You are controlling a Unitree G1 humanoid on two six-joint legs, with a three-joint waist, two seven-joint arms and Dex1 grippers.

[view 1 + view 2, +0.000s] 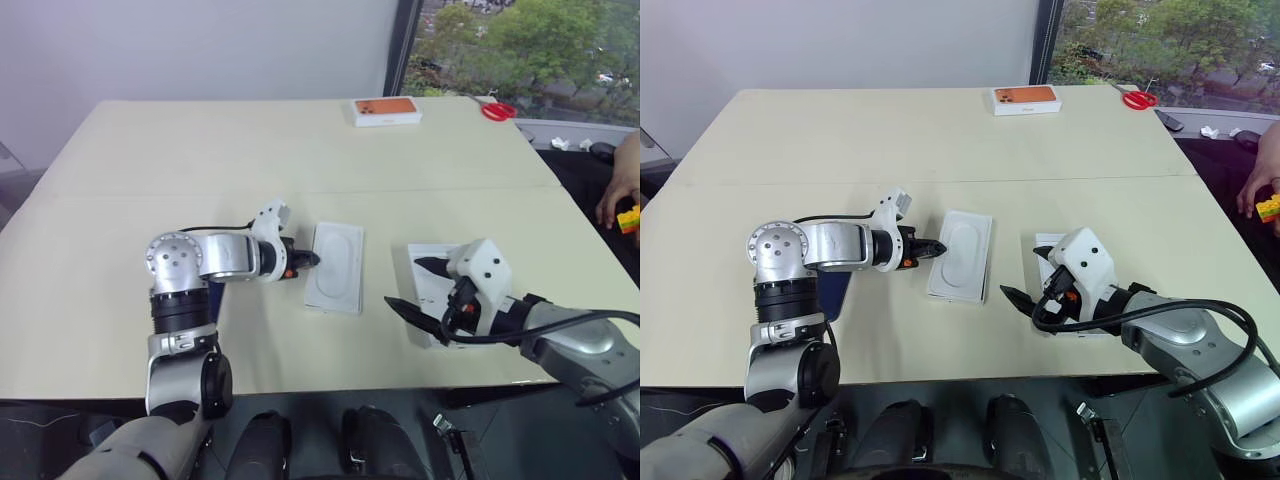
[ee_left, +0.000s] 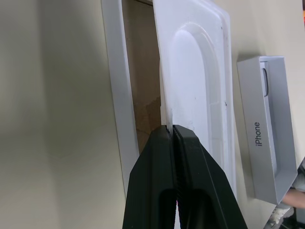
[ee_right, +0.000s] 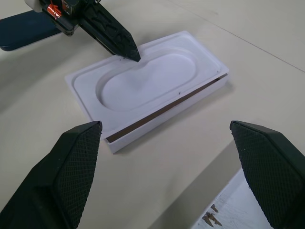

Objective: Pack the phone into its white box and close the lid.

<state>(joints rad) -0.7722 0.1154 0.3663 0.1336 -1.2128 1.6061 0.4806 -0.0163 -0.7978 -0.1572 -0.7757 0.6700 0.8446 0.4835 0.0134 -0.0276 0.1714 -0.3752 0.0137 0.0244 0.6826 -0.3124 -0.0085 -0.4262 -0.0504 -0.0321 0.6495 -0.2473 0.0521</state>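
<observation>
Left wrist view: the left pincer (image 2: 172, 131) has its two black fingers pressed together on the near edge of the thin white insert (image 2: 200, 71), which lies tilted over the white box (image 2: 116, 86), so that the tan floor shows in the gap along one side. In the left eye view this pincer comes in from the left of centre and the box's long axis runs up and down the frame, square across the pincer's line. Just behind the left arm, at the left of the right eye view, a strip of the dark blue phone (image 1: 832, 292) lies flat on the desk (image 1: 940, 130).

The right pincer (image 1: 420, 285) stands wide apart and empty at lower right, over the lid (image 1: 425, 262), which lies on the desk to the right of the box, a short gap away.

The insert must likely be seated in the box first. The phone is nearer the left arm.
</observation>
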